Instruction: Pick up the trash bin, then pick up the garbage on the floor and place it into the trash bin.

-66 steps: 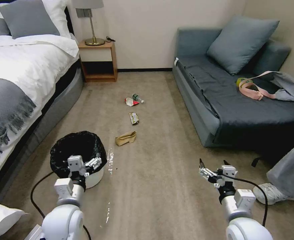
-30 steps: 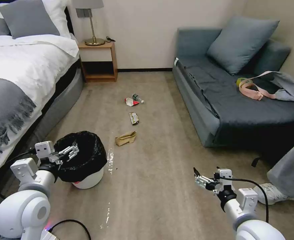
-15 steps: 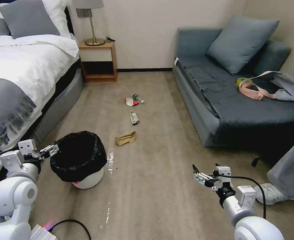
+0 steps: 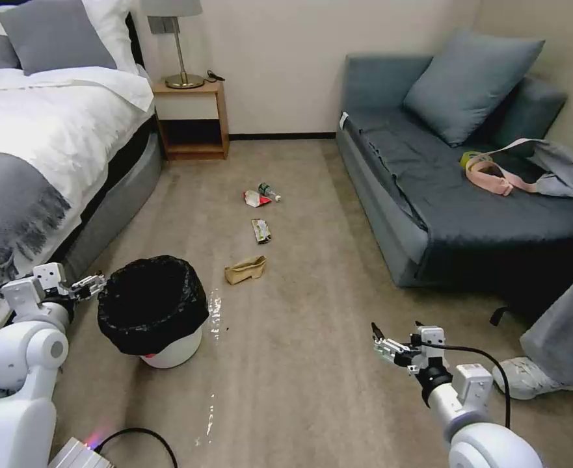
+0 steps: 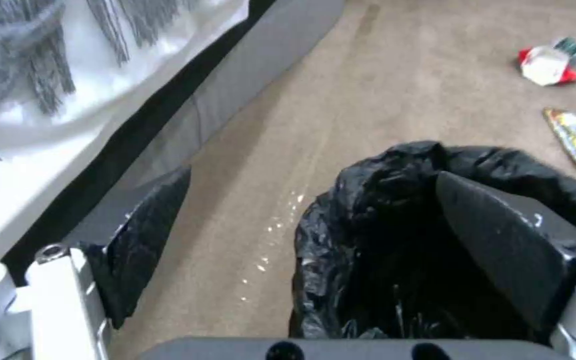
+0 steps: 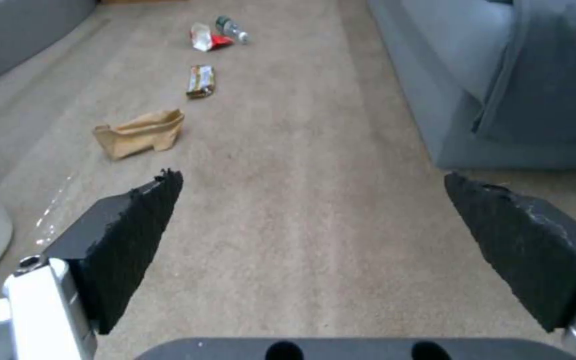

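Note:
The trash bin (image 4: pixel 177 351), white with a crinkly black bag over its rim, stands on the carpet near the bed. My left gripper (image 4: pixel 91 285) is open at rim height against the bin's left side. In the left wrist view the bag's edge (image 5: pixel 341 210) lies between the left gripper's (image 5: pixel 313 174) fingers. The garbage lies beyond the bin: a crumpled brown paper bag (image 4: pixel 245 269), a shiny snack wrapper (image 4: pixel 261 231), a red-and-white pack (image 4: pixel 255 198) and a small bottle (image 4: pixel 268 192). Low over bare carpet to the right, my right gripper (image 4: pixel 384 344) is open and holds nothing, facing the paper bag (image 6: pixel 140 134).
A bed (image 4: pixel 32 149) runs along the left and a blue-grey sofa (image 4: pixel 429 195) along the right. A nightstand (image 4: pixel 192 120) stands at the far wall. A person's leg and shoe (image 4: pixel 536 378) are at the right edge. A black cable (image 4: pixel 136 434) lies near my base.
My left arm swung from above the bin out to its left side and now sits at the rim. The right gripper drifted slightly lower and leftward. The bin and litter stayed put.

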Robot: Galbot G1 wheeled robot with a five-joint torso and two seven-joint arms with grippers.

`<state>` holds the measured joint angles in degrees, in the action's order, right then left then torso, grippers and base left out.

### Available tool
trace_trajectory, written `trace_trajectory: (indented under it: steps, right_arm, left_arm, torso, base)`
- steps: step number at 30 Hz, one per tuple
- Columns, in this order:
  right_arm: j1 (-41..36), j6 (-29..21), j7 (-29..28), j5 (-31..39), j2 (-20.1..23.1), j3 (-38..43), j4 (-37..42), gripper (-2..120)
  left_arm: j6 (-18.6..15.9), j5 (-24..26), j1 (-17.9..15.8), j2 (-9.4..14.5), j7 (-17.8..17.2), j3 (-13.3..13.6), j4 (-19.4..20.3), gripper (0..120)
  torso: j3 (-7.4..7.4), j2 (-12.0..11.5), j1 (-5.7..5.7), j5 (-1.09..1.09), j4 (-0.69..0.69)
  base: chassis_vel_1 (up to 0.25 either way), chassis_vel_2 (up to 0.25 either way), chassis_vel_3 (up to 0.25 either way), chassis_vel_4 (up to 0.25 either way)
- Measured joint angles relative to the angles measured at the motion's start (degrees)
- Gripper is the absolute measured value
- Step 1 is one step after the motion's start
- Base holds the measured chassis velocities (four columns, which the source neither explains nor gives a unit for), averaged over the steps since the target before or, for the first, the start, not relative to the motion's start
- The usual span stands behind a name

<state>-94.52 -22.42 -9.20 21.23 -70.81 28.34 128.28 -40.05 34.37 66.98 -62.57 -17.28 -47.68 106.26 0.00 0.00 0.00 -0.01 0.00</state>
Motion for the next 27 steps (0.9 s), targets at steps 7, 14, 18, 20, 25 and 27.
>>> trace_trajectory:
  steps: [7,14,18,20,25,27]
  right_arm:
    - [0.3,0.1,0.0,-0.9,-0.8,-0.8,-0.4,100]
    - [0.3,0.2,0.1,-2.1,-1.4,-1.2,-0.9,100]
    - [0.1,0.4,0.1,-2.5,-1.7,-1.2,-1.2,100]
    - [0.1,0.5,0.2,-2.7,-1.8,-1.3,-1.5,100]
    - [0.5,0.5,0.2,-2.9,-1.9,-1.6,-1.9,100]
    - [0.7,0.5,0.2,-2.9,-2.0,-1.7,-2.0,100]
  left_arm:
    - [0.6,-1.8,-2.4,-0.1,0.9,2.0,-5.5,99]
    - [2.0,-4.4,-5.0,-1.3,2.0,4.9,-12.1,99]
    - [2.7,-5.7,-6.3,-2.0,2.6,6.3,-14.7,99]
    - [3.2,-6.3,-7.2,-2.4,2.8,7.2,-16.2,100]
    - [3.6,-7.1,-9.1,-3.3,2.9,8.8,-19.1,99]
    - [3.7,-7.4,-9.4,-3.4,2.9,9.1,-19.7,99]
  torso:
    - [0.0,0.0,0.0,0.01,0.0]
    - [0.0,0.0,0.0,0.0,0.0]
    - [0.0,0.0,0.0,0.0,0.0]
    - [0.0,0.0,0.0,0.0,0.0]
    - [0.0,0.0,0.0,0.01,0.0]
    - [0.0,0.0,0.0,0.01,0.0]
  base:
    - [0.0,0.0,0.0,0.0]
    - [0.0,0.0,0.0,0.0]
    - [0.0,0.0,0.0,0.0]
    - [0.0,0.0,0.0,0.0]
    - [0.0,0.0,0.0,0.0]
    - [0.0,0.0,0.0,0.0]
